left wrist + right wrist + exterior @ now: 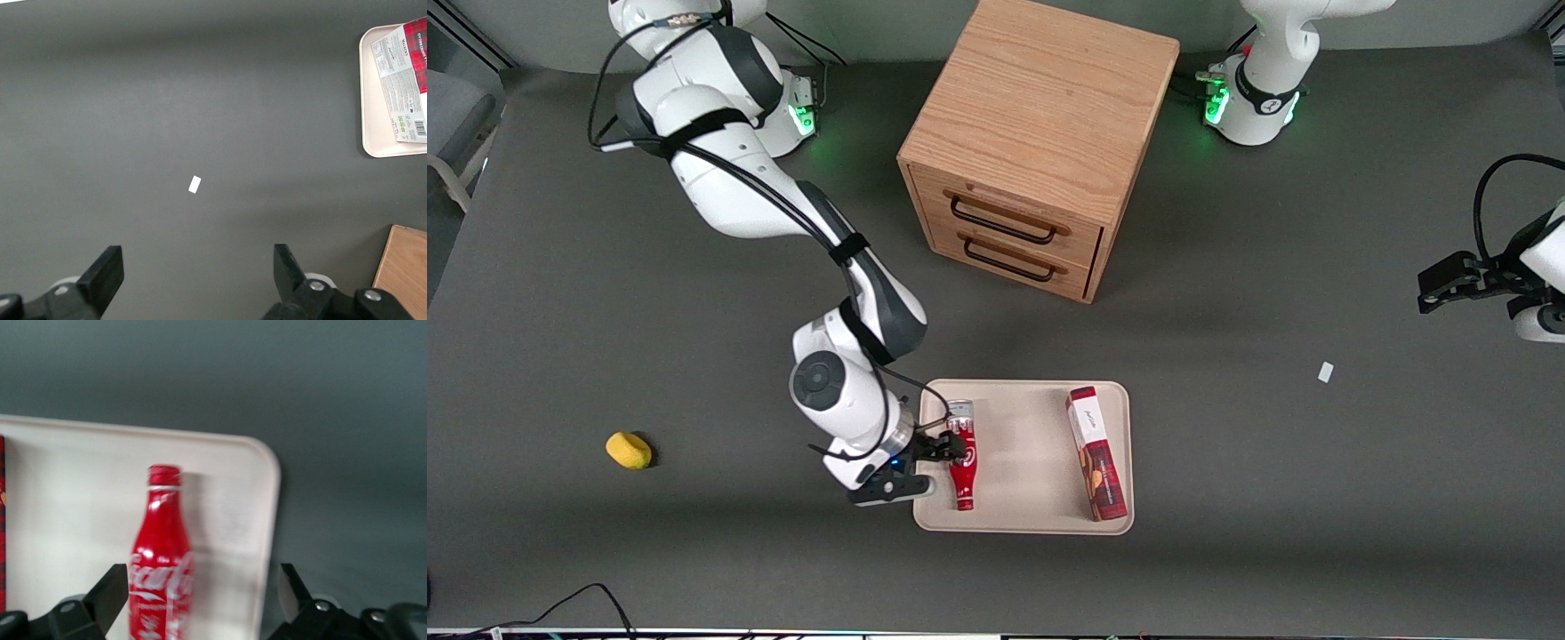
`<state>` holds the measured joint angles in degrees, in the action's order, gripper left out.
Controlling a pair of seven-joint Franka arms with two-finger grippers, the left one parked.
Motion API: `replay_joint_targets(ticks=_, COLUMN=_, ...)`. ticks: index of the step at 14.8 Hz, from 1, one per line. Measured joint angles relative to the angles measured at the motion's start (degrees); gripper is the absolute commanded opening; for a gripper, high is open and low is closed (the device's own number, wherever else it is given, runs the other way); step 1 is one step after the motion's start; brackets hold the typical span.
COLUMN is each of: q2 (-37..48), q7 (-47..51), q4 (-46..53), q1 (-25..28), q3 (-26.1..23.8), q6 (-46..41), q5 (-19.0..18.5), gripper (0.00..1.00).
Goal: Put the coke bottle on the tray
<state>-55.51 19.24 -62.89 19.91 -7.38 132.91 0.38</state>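
Note:
The coke bottle lies flat on the beige tray, near the tray's edge toward the working arm's end, with its red cap pointing toward the front camera. My right arm's gripper is low over the bottle's middle, at the tray's edge. In the right wrist view the gripper is open, its two black fingers wide apart. The bottle lies between them on the tray, close beside one finger and well clear of the other.
A red-and-white biscuit box lies on the tray's edge toward the parked arm's end. A wooden two-drawer cabinet stands farther from the camera. A yellow lump and a white scrap lie on the table.

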Motion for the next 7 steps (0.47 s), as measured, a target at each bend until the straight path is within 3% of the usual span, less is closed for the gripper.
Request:
replay_joint_targets(ticks=4, q2=12.85, q7=-0.01, q4=-2.16, q1=-5.75, q3=0.58, q6=-20.73, q5=-0.21, gripper=1.0)
replay_joint_targets(ticks=7, q2=21.7, q7=-2.3, q4=-4.29, q1=-7.53, q3=5.24, q6=-32.92, q5=-0.34, gripper=1.0)
